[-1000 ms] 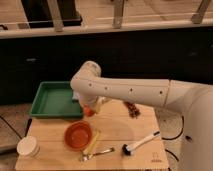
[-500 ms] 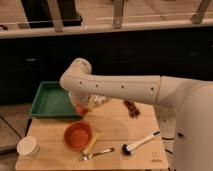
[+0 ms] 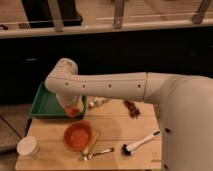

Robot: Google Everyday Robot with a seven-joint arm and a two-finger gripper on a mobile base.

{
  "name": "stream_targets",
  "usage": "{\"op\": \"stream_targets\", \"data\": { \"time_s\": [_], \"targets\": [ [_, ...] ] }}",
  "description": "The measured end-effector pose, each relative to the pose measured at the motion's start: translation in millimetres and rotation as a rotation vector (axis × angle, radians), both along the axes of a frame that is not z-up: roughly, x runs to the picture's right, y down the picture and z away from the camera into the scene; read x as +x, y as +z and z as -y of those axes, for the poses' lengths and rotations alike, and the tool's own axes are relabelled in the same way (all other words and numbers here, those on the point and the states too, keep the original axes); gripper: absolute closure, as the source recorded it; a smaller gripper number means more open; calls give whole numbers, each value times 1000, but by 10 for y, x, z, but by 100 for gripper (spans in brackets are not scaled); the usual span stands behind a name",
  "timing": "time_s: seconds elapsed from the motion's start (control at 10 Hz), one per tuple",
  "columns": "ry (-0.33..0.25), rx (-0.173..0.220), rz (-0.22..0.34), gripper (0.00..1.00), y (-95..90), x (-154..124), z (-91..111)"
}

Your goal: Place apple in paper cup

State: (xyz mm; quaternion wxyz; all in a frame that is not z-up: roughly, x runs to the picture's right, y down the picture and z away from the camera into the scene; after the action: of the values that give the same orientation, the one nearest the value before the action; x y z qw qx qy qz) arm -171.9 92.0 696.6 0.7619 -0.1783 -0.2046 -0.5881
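A wooden table [image 3: 112, 131] is standing before a dark wall, carrying a green tray [image 3: 44, 106] and an orange bowl [image 3: 78, 136]. The gripper [image 3: 71, 107] is hanging over the tray's near right corner, fingers pinching the apple [image 3: 74, 112]. The paper cup [image 3: 28, 147] is sitting at the table's front left corner, well apart. The apple is looking firm, smooth and fairly light; gripping across its widest part is likely suiting it.

One gripper [image 3: 73, 108] is counted, closed on the one apple [image 3: 75, 113] over the near right corner of the one tray [image 3: 42, 106]. Also counted are one bowl [image 3: 78, 135], one cup [image 3: 28, 147], one brush [image 3: 140, 144], one fork [image 3: 98, 153], one cluster [image 3: 132, 108] of dark pieces and one surface [image 3: 116, 131].
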Motion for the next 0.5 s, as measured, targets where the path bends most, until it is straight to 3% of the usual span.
{"op": "stream_targets", "data": {
  "time_s": [0.5],
  "targets": [
    [-88,-1,78,99,-123,-475,-109]
  ]
}}
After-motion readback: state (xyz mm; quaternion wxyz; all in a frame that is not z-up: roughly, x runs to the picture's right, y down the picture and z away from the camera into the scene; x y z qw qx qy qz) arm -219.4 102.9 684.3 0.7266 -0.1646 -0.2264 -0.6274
